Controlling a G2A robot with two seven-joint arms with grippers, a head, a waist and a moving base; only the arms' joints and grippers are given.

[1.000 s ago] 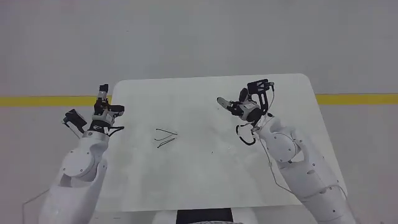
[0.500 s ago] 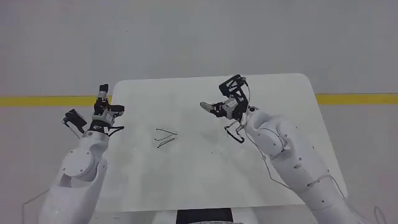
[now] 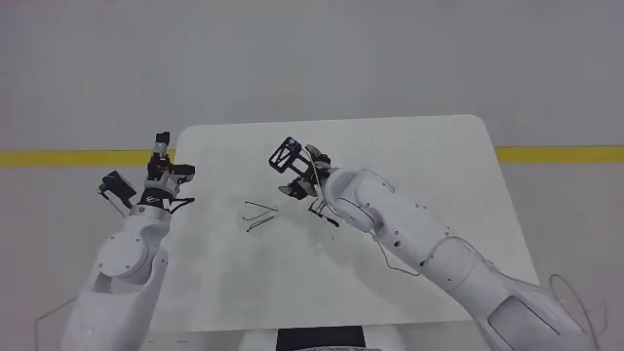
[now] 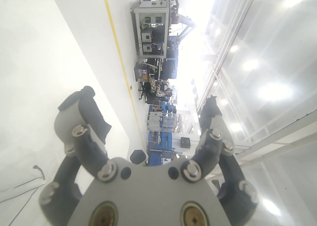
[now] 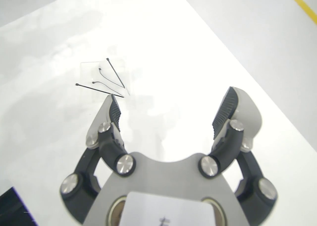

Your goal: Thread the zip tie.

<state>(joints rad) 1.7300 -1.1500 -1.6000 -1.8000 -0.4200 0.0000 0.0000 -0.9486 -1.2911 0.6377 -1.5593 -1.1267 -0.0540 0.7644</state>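
Four thin black zip ties (image 3: 259, 216) lie loose on the white table (image 3: 429, 146), left of its middle. In the right wrist view the zip ties (image 5: 109, 81) fan out just beyond one fingertip. My right gripper (image 3: 291, 189) hovers just right of them, open and holding nothing. The right gripper (image 5: 170, 92) has its ribbed pads (image 5: 226, 110) spread wide. My left gripper (image 3: 138, 164) stays at the table's left edge, pointing away from the ties. The left gripper (image 4: 148, 94) is open and empty.
The table's rounded left edge (image 4: 81, 46) runs beside my left gripper. A yellow floor line (image 3: 68, 159) crosses behind the table. The right half of the table (image 3: 458, 205) is bare.
My right arm has swung left across the table, from its right side to just beside the zip ties. The left arm and the zip ties have not moved.
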